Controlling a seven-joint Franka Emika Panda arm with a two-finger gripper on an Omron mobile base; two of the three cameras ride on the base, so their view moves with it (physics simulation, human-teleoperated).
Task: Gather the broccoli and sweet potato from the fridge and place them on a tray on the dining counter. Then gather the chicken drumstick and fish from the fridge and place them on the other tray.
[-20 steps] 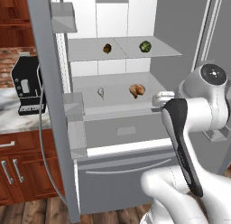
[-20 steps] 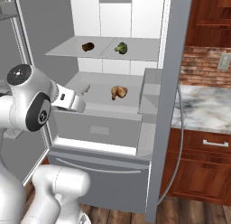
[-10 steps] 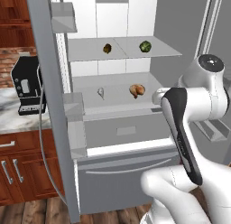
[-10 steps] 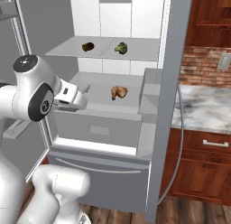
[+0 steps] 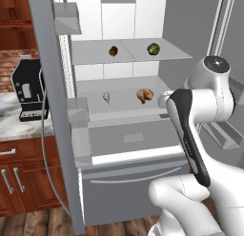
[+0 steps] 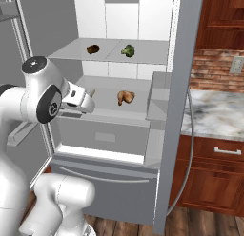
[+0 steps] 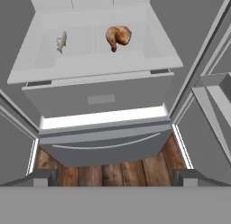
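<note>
The fridge (image 5: 119, 135) is pale grey outside and white on its back wall. On its upper shelf sit a dark green broccoli (image 5: 153, 49) and a brown sweet potato (image 5: 113, 51). On the lower shelf lie a golden-brown chicken drumstick (image 7: 118, 36) and a silvery-grey fish (image 7: 61, 40). The cabinets (image 6: 212, 178) are reddish-brown wood, the floor (image 7: 113, 172) brown planks, the wall (image 6: 214, 68) red brick, the coffee machine (image 5: 29, 90) black. The table (image 6: 217, 113) is grey-white marble.

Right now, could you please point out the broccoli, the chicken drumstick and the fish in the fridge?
broccoli (image 6: 127, 50), right base view, middle of the green head.
chicken drumstick (image 7: 118, 36), hand view, on the thick meaty part.
fish (image 7: 61, 40), hand view, middle of its body.
</note>
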